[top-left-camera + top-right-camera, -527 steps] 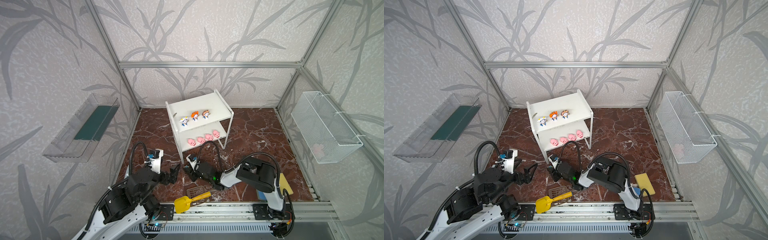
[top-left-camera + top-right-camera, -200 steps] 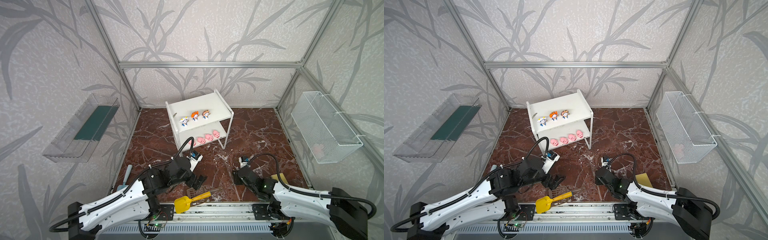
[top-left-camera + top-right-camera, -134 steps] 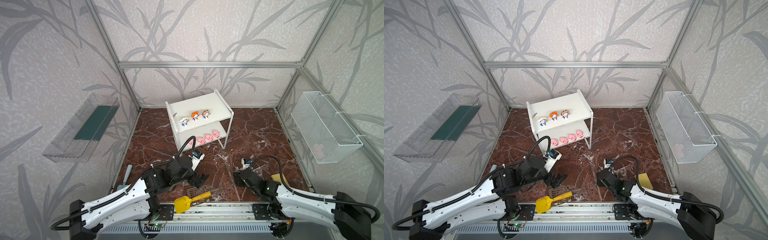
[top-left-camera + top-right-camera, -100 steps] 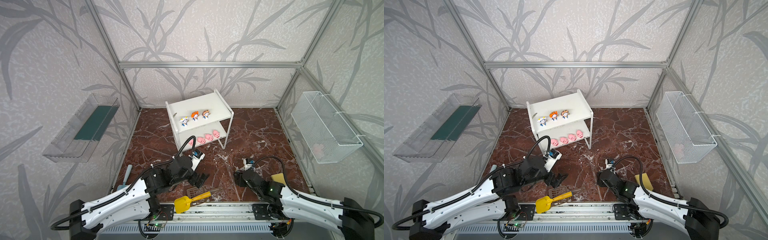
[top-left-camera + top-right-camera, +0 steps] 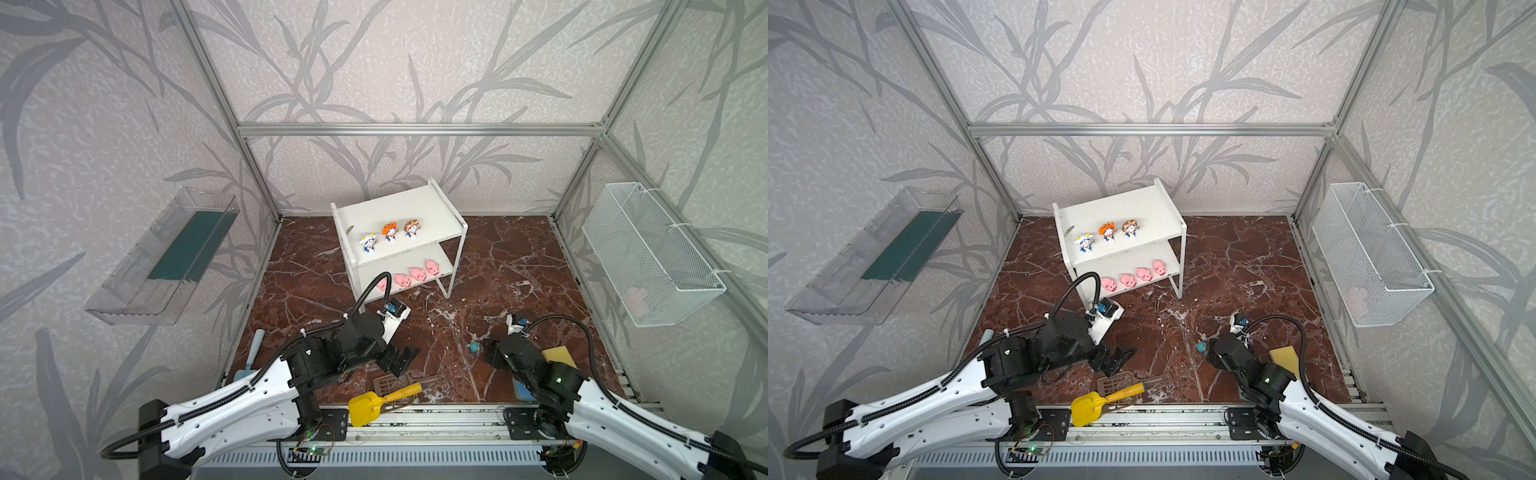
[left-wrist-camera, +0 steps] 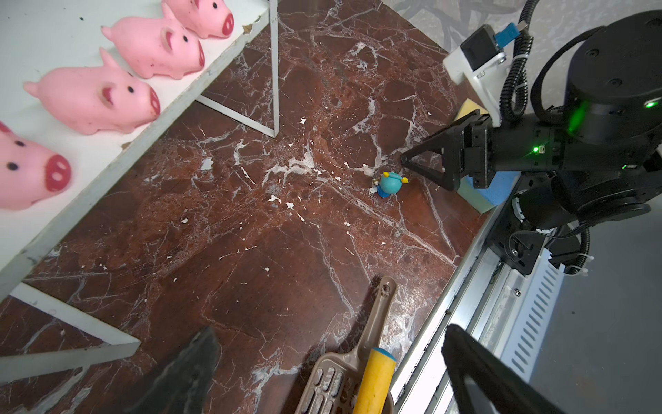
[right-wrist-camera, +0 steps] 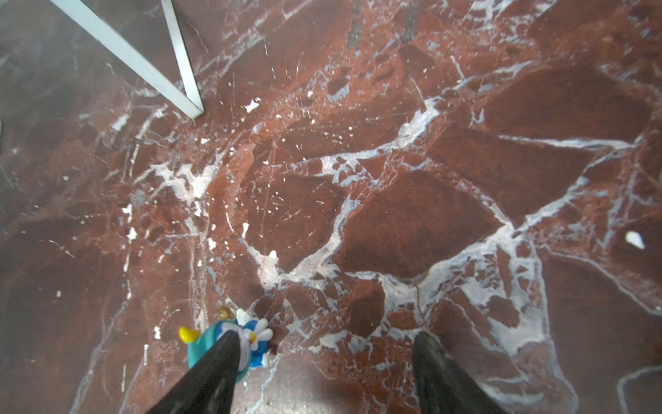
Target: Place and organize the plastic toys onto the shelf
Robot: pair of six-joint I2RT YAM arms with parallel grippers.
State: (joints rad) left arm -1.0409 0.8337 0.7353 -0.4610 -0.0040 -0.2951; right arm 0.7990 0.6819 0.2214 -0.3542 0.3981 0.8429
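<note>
The white shelf (image 5: 440, 216) stands at the back middle. Its top board carries three figurines: white (image 5: 368, 242), orange (image 5: 389, 232) and brown (image 5: 412, 228). Pink pigs (image 5: 417, 274) line the lower board (image 6: 53, 32). A teal figurine (image 5: 475, 346) (image 6: 390, 182) sits on the marble floor. My right gripper (image 7: 326, 338) is open and low. The teal figurine (image 7: 211, 344) lies just ahead of one fingertip, partly hidden behind it. My left gripper (image 6: 329, 331) hangs open and empty over the front floor (image 5: 401, 359).
A yellow scoop (image 5: 374, 405) lies across a brown slotted scoop (image 5: 390, 382) at the front rail. Yellow (image 5: 559, 355) and blue (image 5: 521, 390) sponges lie under the right arm. A wire-mesh basket (image 5: 648, 253) hangs on the right wall, a clear tray (image 5: 166, 257) on the left.
My right gripper has opened and its arm has swung far over toward the front right. The teal figurine now shows free on the floor. The left arm has moved to the right and down a little.
</note>
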